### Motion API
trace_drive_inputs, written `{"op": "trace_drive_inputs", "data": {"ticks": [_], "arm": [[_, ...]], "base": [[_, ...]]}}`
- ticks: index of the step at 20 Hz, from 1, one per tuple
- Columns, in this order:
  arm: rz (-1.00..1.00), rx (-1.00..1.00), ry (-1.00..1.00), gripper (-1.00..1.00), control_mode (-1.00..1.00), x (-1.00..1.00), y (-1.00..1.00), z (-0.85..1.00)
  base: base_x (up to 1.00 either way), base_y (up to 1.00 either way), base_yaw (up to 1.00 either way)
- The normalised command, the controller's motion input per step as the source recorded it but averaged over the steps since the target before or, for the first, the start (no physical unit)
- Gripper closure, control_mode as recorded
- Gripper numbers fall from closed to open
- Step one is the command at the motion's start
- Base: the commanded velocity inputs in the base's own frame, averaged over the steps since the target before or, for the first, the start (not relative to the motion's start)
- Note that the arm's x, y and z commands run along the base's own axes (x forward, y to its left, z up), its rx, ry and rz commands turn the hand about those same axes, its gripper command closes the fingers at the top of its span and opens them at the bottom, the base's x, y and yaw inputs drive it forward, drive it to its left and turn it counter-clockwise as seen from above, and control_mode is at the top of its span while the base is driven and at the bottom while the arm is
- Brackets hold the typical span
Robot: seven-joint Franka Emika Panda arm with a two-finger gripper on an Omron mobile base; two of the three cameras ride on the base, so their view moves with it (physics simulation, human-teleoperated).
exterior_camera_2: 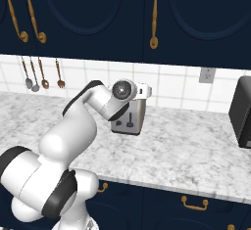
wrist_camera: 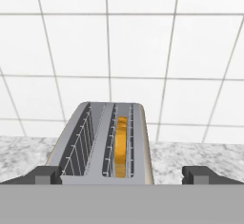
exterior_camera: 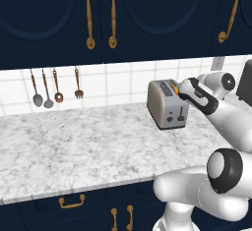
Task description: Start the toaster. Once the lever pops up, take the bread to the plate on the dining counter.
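Observation:
The silver-grey toaster point(exterior_camera: 165, 106) stands on the marble counter near the tiled wall. Its narrow end face point(exterior_camera_2: 128, 121) points toward me, with the dark lever point(exterior_camera: 181, 112) in a vertical slot. The golden-brown bread point(wrist_camera: 121, 147) stands upright in the right-hand slot, its top edge near the slot's rim point(exterior_camera: 173, 87). My gripper point(exterior_camera: 179, 91) hovers just above the toaster's near end, open, with nothing between its fingertips point(wrist_camera: 45, 174). They stand wide, on either side of the toaster top in the hand view. The plate and the dining counter are out of view.
The marble counter point(exterior_camera: 74, 146) stretches left of the toaster, over navy cabinets with brass handles. Spoons and a fork hang on the tiled wall point(exterior_camera: 54, 90). A dark appliance point(exterior_camera_2: 242, 111) stands at the counter's right. Upper cabinets hang low overhead.

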Motion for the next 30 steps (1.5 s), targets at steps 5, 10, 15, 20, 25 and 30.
{"op": "trace_drive_inputs", "data": {"ticks": [5,10,15,20,25,30], "arm": [[0.00,0.00,0.00,-1.00,-1.00,0.00,0.00,0.00],[0.00,0.00,0.00,-1.00,-1.00,0.00,0.00,0.00],[0.00,0.00,0.00,-1.00,-1.00,0.00,0.00,0.00],[0.00,0.00,0.00,-1.00,-1.00,0.00,0.00,0.00],[0.00,0.00,0.00,-1.00,-1.00,0.00,0.00,0.00],[0.00,0.00,0.00,-1.00,-1.00,0.00,0.00,0.00]], "base": [[0.00,0.00,0.00],[0.00,0.00,0.00],[0.00,0.00,0.00],[0.00,0.00,0.00],[0.00,0.00,0.00],[0.00,0.00,0.00]]}}
